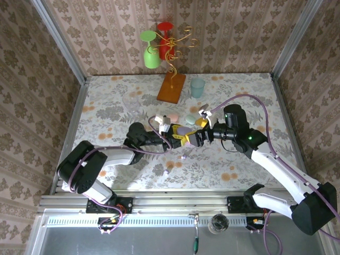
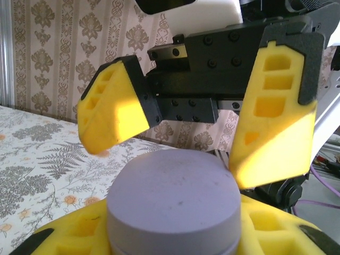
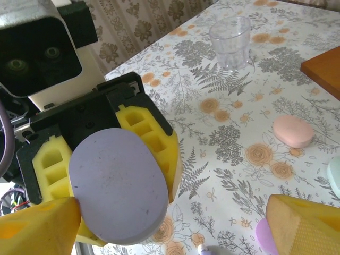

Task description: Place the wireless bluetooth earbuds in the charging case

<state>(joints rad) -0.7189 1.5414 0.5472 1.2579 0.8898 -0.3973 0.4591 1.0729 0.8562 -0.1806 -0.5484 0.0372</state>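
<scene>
L gripper [image 1: 179, 137], w/ yellow foam pads cut w/ square pockets, is clamped on a matte lilac pebble-shaped plastic case [image 3: 119, 186]. The case has a flat oval face, faintly speckled, and the pads press on its two long sides. In the left wrist view the lilac case sits between the pads, w/ a thin seam round its wall low down.

R gripper [image 3: 172, 212] faces it head-on. Its wedge-shaped yellow foam fingers [image 2: 114, 117] are spread wide either side of the case, not touching it, w/ nothing between them.

The tiny glossy plastic earbuds [image 1: 184, 156] lie loose on the floral tablecloth [image 1: 106, 106], on the near side of both grippers and apart from them. They are pale lilac specks. A lilac rounded shape [image 3: 263, 234] sits partly behind the R finger; can't tell what it is.

Beyond the grippers a smooth pink oval case [image 3: 293, 131] & a mint case [image 1: 189, 118] lie flat, near each other but not touching. A clear plastic tumbler [image 3: 230, 42] stands upright further back. A wooden slab [image 1: 171, 87] carries a gold wire stand [image 1: 172, 48] w/ a green cup [image 1: 151, 53] & a red cup [image 1: 166, 40] hung on it. A translucent teal cup [image 1: 197, 87] stands just beside the slab.
</scene>
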